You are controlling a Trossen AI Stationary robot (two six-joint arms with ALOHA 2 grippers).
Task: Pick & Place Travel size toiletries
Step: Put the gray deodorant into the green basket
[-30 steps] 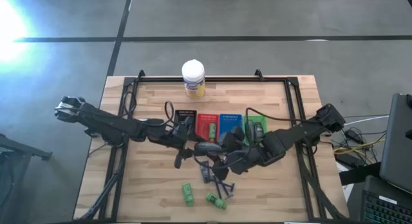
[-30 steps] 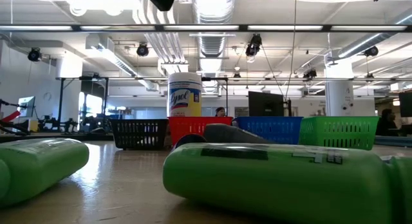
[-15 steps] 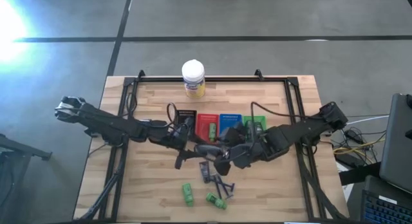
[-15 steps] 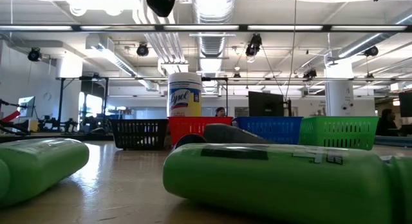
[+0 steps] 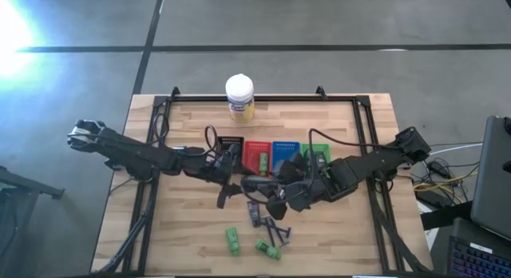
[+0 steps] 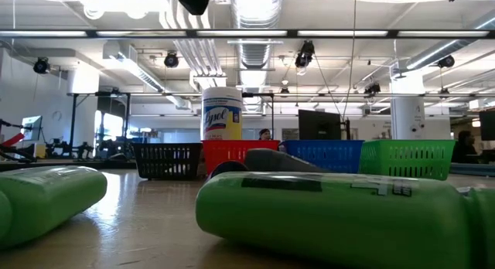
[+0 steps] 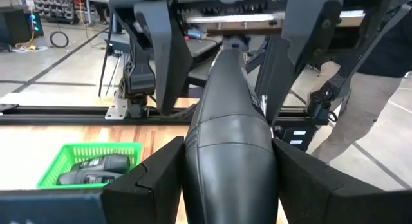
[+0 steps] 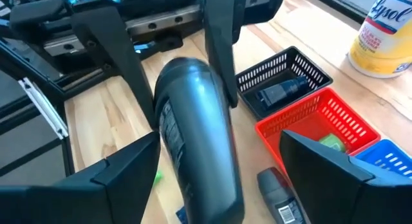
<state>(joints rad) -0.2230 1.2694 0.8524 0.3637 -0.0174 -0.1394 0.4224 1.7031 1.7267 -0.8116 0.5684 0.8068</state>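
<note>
A dark grey-silver oval container (image 5: 257, 184) hangs in the air between both grippers. My left gripper (image 7: 228, 185) is shut on it. It reaches in from the table's left (image 5: 238, 184). My right gripper (image 8: 219, 179) is open. It comes from the table's right (image 5: 275, 195), with a finger on either side of the container's other end (image 8: 196, 121). Two green bottles (image 5: 232, 240) (image 5: 267, 248) and thin black sticks (image 5: 271, 227) lie on the near table. Another grey container (image 8: 280, 197) lies below. My left gripper pinches the oval container (image 7: 228, 140) between its two fingers (image 7: 151, 185), on the end nearer the left arm. The fingers run level from the table's left, along the container. It is lifted clear and points at the right arm. My right gripper has one finger (image 8: 125, 176) close against the container's side; I cannot tell whether it touches.
Four trays stand in a row beyond the grippers: black (image 5: 231, 144) with a dark tube (image 8: 283, 90), red (image 5: 257, 156) with a green bottle, blue (image 5: 284, 152), and green (image 7: 90, 165) with two grey containers. A white-lidded jar (image 5: 239, 97) stands at the far edge.
My right gripper has moved a little toward the table's left and far side, closing in on the container's end. The container and my left gripper have stayed where they were.
</note>
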